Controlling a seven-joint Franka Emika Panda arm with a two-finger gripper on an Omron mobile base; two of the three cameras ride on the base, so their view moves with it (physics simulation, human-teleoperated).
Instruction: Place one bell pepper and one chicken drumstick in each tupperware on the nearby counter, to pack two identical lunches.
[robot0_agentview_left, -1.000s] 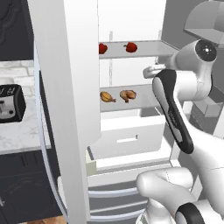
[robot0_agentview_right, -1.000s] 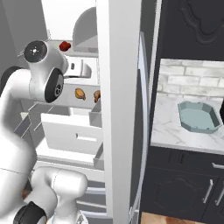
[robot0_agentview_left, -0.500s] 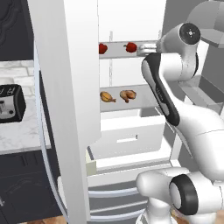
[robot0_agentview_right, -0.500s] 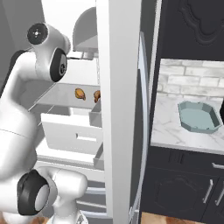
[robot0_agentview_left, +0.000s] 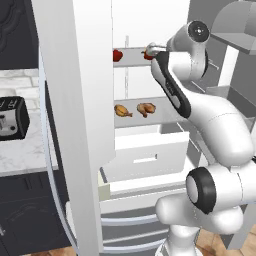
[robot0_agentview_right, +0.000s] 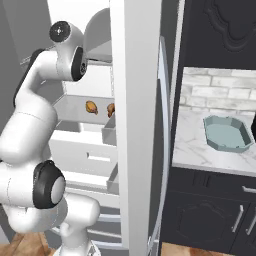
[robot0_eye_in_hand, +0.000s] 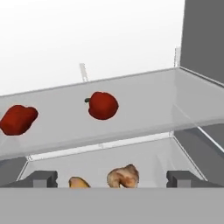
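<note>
Two red bell peppers (robot0_eye_in_hand: 103, 105) (robot0_eye_in_hand: 17, 119) lie on the upper glass shelf of the open fridge, also seen from the left base (robot0_agentview_left: 117, 55) (robot0_agentview_left: 148, 55). Two golden-brown chicken drumsticks (robot0_agentview_left: 122, 110) (robot0_agentview_left: 146, 108) rest on the shelf below, visible through the glass (robot0_eye_in_hand: 124, 176) and from the right base (robot0_agentview_right: 91, 106). My gripper (robot0_eye_in_hand: 112, 179) is open, level with the upper shelf and short of the right pepper, nothing between its fingers. From the left base the gripper (robot0_agentview_left: 150, 49) sits beside that pepper. The pale teal tupperware (robot0_agentview_right: 227, 134) stands empty on the marble counter (robot0_agentview_right: 195, 150).
The open white fridge door (robot0_agentview_left: 75, 125) (robot0_agentview_right: 137, 125) stands between the shelves and the counter. A white drawer (robot0_agentview_left: 145, 155) is pulled out under the drumstick shelf. A black toaster (robot0_agentview_left: 11, 118) sits on the left counter. Dark cabinets (robot0_agentview_right: 215, 215) lie below the worktop.
My arm has lifted and reached up toward the upper fridge shelf, bringing the hand beside the right pepper. The jaws have stayed open. Nothing in the fridge has moved.
</note>
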